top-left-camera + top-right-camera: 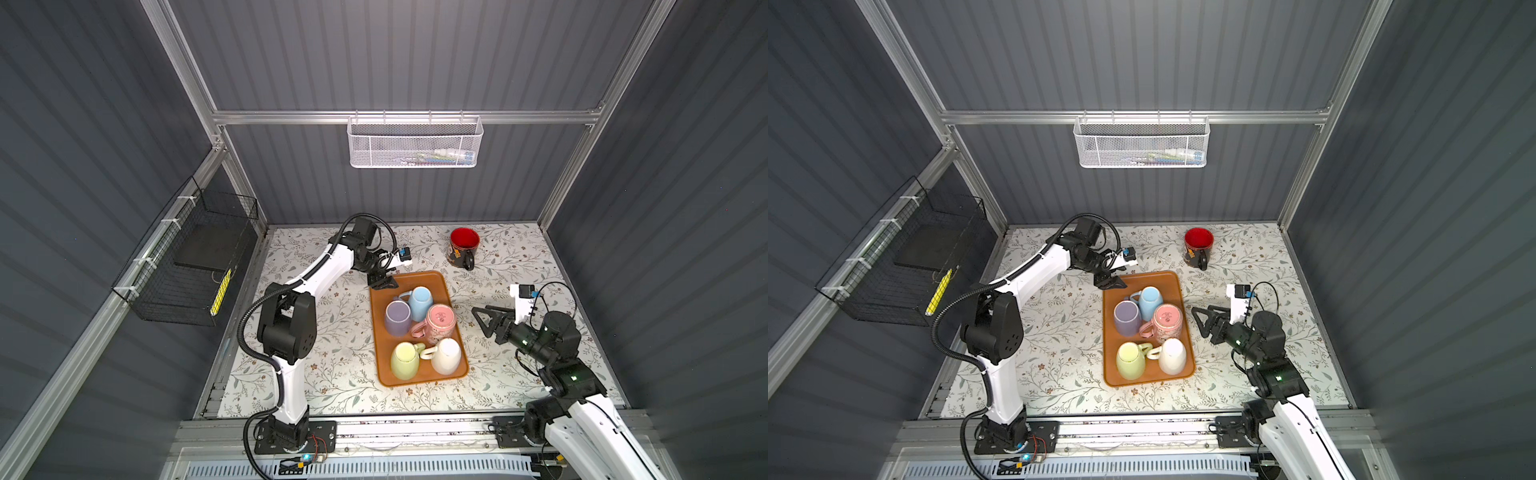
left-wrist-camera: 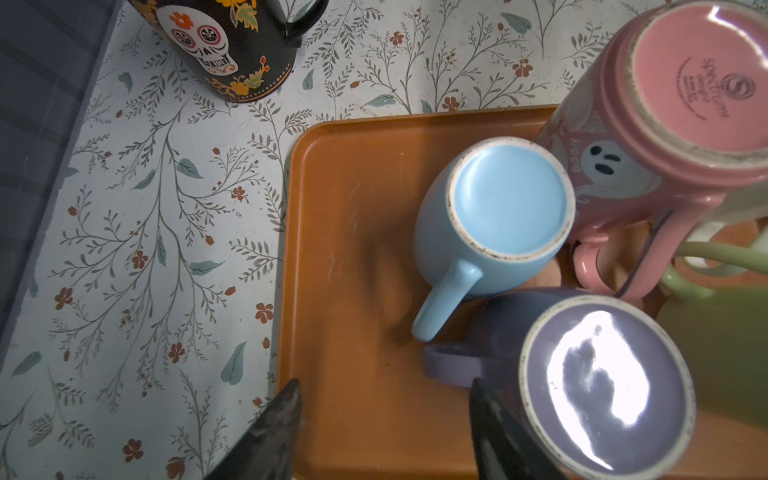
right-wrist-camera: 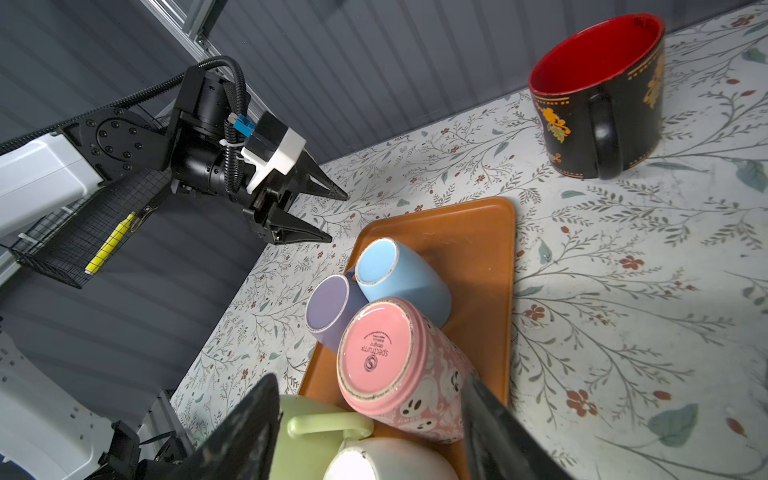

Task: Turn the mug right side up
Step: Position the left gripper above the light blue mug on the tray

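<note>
overhead view of a floral counter (image 1: pixel 332 332) with an orange tray (image 1: pixel 432 281) at its centre. five mugs stand upside down on the tray, bases up: a blue mug (image 1: pixel 419 302) at 12 o'clock, a lilac mug (image 1: pixel 397 318) just beside it at 10 o'clock, a pink ghost mug (image 1: pixel 438 322) at 3 o'clock, a green mug (image 1: pixel 405 359) at 7 o'clock and a white mug (image 1: pixel 446 355) at 5 o'clock, those two with handles pointing at each other. a black skull mug (image 1: pixel 463 247) with a red inside stands upright on the counter at 1 o'clock from the tray, well apart. the left tool (image 1: pixel 382 283) hovers over the tray's 11 o'clock corner, released and empty. the right tool (image 1: pixel 480 322) hangs just beyond the tray's 3 o'clock edge, also released, holding nothing.
</note>
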`<state>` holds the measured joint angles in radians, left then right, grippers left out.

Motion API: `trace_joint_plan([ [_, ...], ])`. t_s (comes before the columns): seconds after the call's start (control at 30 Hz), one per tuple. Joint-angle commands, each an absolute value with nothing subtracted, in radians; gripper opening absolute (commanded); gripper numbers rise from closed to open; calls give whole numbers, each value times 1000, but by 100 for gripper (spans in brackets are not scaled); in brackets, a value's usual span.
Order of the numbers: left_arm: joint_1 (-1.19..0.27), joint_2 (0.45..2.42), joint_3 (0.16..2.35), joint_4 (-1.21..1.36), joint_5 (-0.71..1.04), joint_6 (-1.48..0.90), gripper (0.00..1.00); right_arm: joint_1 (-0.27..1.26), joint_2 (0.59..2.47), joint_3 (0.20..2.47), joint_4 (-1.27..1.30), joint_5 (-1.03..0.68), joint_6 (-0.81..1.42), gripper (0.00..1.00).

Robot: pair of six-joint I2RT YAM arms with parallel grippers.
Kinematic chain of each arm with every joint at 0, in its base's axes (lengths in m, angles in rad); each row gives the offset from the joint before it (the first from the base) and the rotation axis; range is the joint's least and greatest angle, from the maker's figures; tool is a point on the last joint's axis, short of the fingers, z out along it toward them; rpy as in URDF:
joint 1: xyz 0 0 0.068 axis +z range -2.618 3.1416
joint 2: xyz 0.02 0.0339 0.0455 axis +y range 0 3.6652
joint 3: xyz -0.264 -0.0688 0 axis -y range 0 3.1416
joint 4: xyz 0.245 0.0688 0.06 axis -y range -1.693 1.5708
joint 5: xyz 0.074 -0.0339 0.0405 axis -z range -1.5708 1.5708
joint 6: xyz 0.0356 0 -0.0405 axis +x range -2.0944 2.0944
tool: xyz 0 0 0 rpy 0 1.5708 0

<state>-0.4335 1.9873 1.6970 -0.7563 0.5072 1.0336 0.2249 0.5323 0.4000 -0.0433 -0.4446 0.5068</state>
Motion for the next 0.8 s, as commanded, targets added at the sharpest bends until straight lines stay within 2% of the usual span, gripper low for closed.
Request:
trace_joint_plan([
  [0.0, -448, 2039, 1712, -793, 536, 1117, 71, 222, 535, 389, -6, -422, 512, 69],
  [0.77, -543, 2114, 1750, -829, 479, 1197, 69, 222, 497, 381, -18, -408, 509, 69],
])
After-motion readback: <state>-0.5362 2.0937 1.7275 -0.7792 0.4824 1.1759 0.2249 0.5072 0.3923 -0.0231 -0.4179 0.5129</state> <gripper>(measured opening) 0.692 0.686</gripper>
